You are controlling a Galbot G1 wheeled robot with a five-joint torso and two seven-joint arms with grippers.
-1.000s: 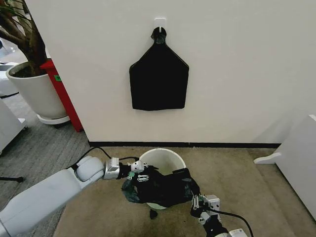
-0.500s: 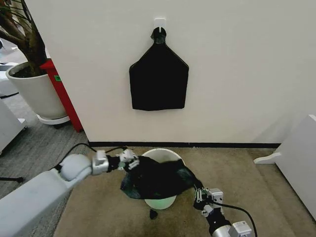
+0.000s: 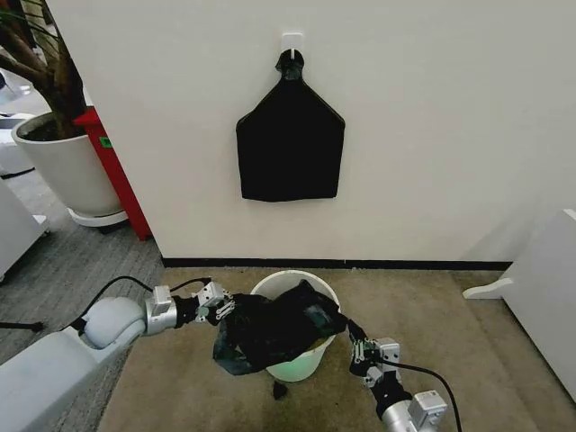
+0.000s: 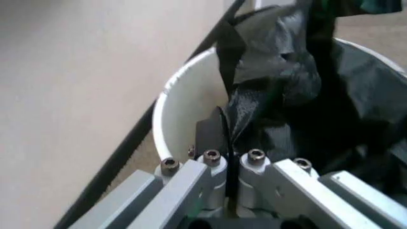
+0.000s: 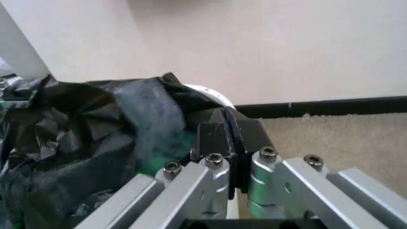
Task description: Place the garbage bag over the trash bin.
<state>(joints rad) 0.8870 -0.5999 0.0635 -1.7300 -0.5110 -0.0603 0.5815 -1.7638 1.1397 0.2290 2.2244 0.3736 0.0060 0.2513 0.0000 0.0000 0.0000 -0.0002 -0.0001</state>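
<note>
Halfway: garbage bag (image 3: 274, 326) draped across trash bin (image 3: 290, 366), pinched by left gripper (image 3: 221, 307) and right gripper (image 3: 355, 345) fingers; rim not yet wrapped.

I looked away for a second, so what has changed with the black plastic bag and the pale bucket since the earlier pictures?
The left gripper drew back toward the robot's left and the right gripper eased outward, both now pinching the thin, wrinkly black garbage bag, which now sags lower over the pale round trash bin. The bin and the flat black bundle on the wall stayed put.
</note>
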